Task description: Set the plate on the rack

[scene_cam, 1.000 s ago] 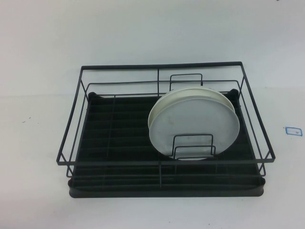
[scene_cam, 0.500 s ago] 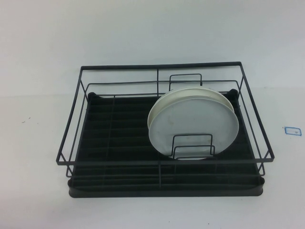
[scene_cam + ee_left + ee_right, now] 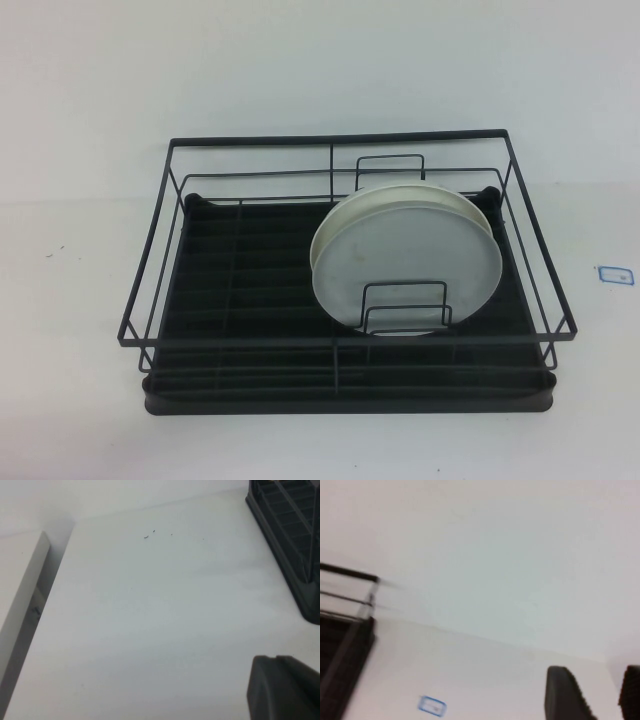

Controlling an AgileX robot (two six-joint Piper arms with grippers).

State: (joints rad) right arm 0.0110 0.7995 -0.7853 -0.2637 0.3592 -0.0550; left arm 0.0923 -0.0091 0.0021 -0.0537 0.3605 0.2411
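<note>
The black wire rack [image 3: 150,290] stands mid-table on its black ribbed tray. The pale grey-white plate [image 3: 405,262] stands on edge in the rack's right half, leaning between upright wire loops. The rim of a cream-white plate [image 3: 400,190] shows just behind it. Neither gripper shows in the high view. My left gripper [image 3: 275,659] hovers over bare table left of the rack [image 3: 285,535], its dark fingers together and empty. My right gripper [image 3: 597,690] is to the right of the rack [image 3: 345,645], its fingers apart and empty.
A small blue-edged label [image 3: 614,274] lies on the white table right of the rack, also in the right wrist view [image 3: 432,706]. A white ledge [image 3: 20,585] runs along the table's left edge. A pale wall stands behind the table.
</note>
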